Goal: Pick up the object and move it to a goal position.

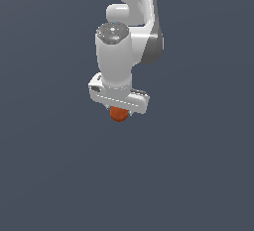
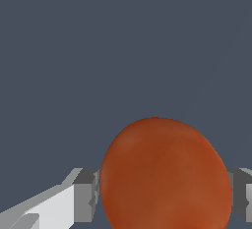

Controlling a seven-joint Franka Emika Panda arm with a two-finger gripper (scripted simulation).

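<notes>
Evidently pinched side-on between both fingers [image 2: 87, 196] of claw [image 1: 119, 112], closed snug on red-orange ball [image 1: 118, 114] at its 6 o'clock, held centred presumably for carrying without slip toward unseen goal.

A matt, faintly mottled finish without highlights was shown on the small red-orange ball [image 2: 165, 176]. The white, plastic-looking gripper [image 1: 118, 107] was rendered smooth with a soft sheen, and its grey finger pads [image 2: 86, 193] appeared dull, possibly rubbery, though little of them was seen. The plain dark grey-blue background surface [image 1: 49, 175] was rendered flat, matt and untextured.
</notes>
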